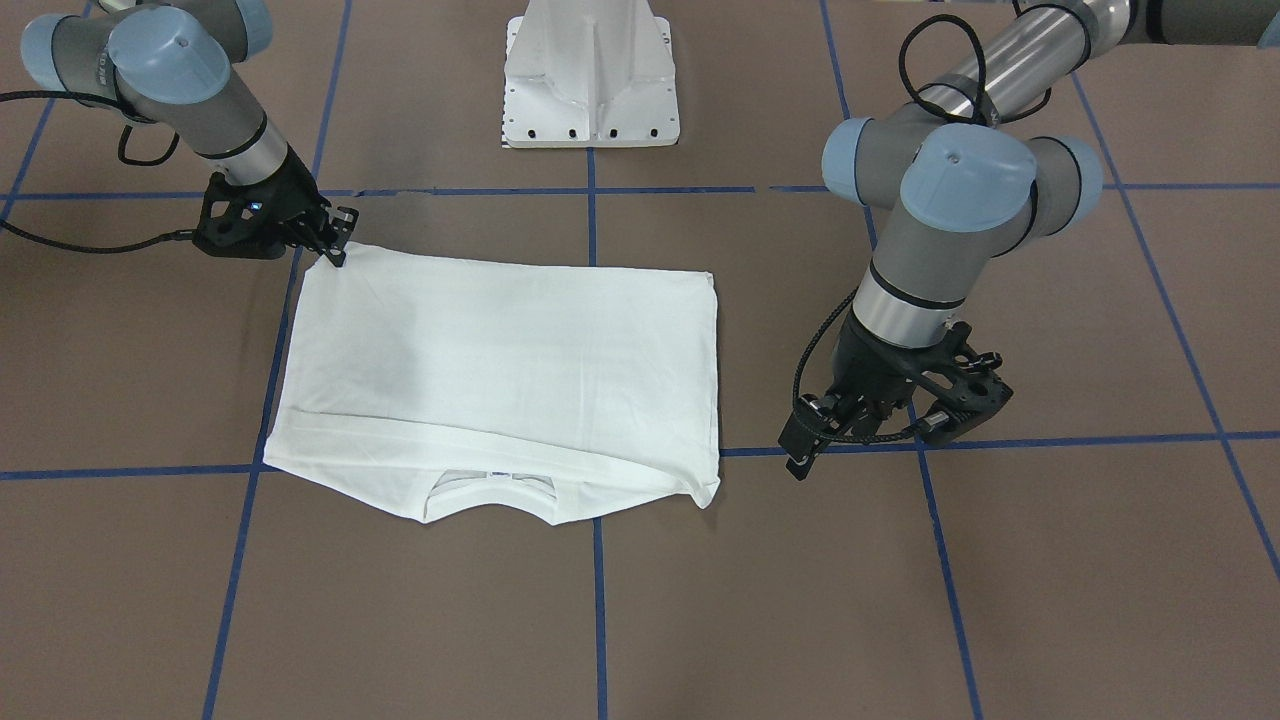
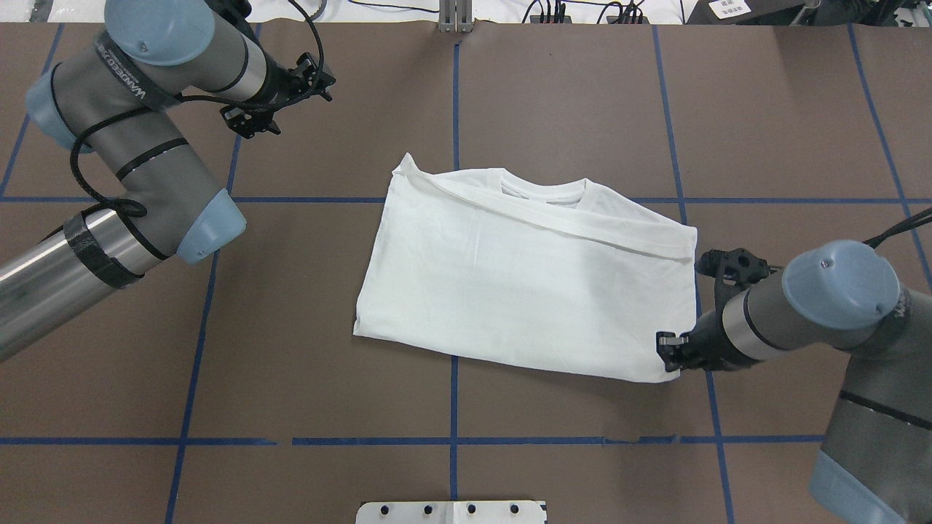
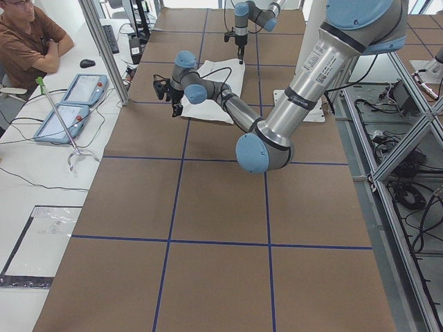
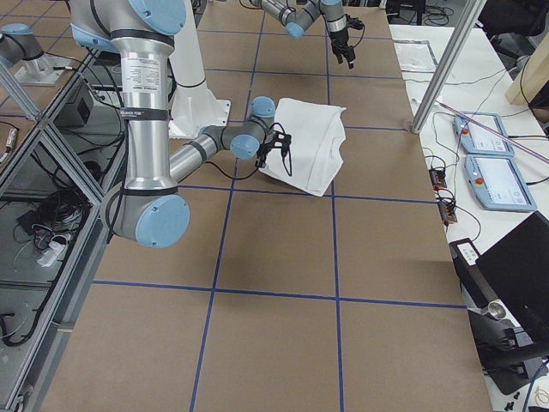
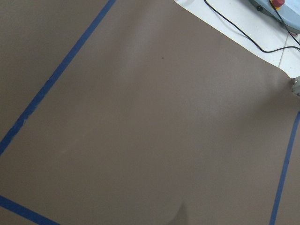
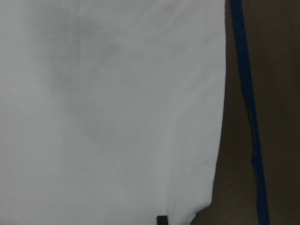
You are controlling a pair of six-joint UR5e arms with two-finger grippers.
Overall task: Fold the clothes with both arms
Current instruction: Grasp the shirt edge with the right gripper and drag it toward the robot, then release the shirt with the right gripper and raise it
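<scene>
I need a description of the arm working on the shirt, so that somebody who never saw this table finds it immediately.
On the brown table with blue tape lines lies one folded white T-shirt. The right gripper is at the shirt's corner nearest the robot, though whether its jaws are closed on the cloth can't be made out. Unlike it, the left gripper hangs apart over bare table, touching nothing.

My right end effector (image 1: 336, 252) sits at the T-shirt (image 1: 500, 370) corner, tips too small to tell if they're pinching cloth. Right wrist cam: blurry, shirt cut off on 3 sides, only one black fingertip (image 6: 161, 219) poking in at btm edge.
</scene>
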